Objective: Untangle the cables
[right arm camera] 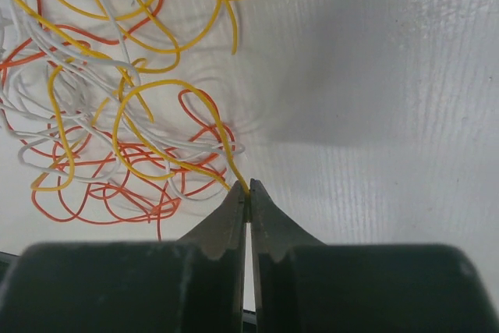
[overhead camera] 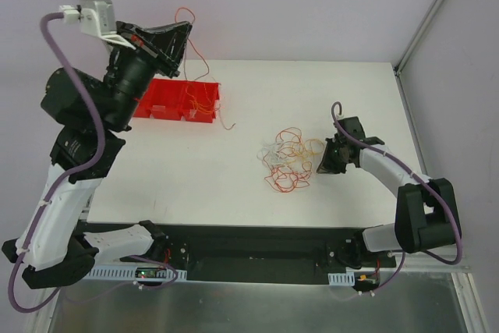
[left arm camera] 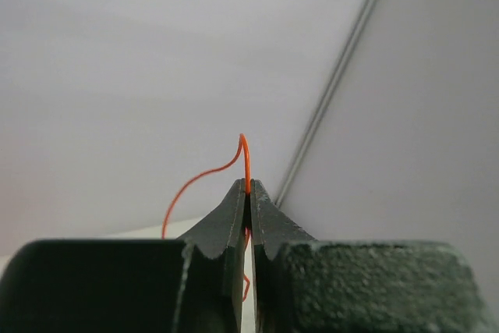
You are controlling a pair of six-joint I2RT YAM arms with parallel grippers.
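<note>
Far L: left arm [overhead camera: 58, 193] is reared up high over the back-left corner of the table [overhead camera: 179, 185], with a thick purple cable [overhead camera: 78, 87] looped along it. The arm's black wrist body hides part of the red bin's left end in the top view. Left gripper [left arm camera: 248, 190] is up in the air w/ jaws pinched tight on one orange wire [left arm camera: 246, 157]. The wire arcs up past the tips, curls down to the L, and a bit shows below the jaws. Behind it I see only pale wall.

Next R: red bin [overhead camera: 168, 115] sits at the back of the table and has three compartments. A few thin orange/yellow wires [overhead camera: 199, 104] lie in the R one, and a thin strand trails over its R corner onto the table.

Centre-R: the tangle [overhead camera: 286, 161] lies flat on the table, well apart from the bin. It is loose curly loops of red, orange, yellow & white crossing over each other, w/ white mostly toward its L side.

R: right gripper [right arm camera: 248, 193] is low at the tangle's R edge, jaws closed on the end of a yellow wire [right arm camera: 164, 82]. That wire loops back over red & white strands. My own fingers block the bottom of that view.
</note>
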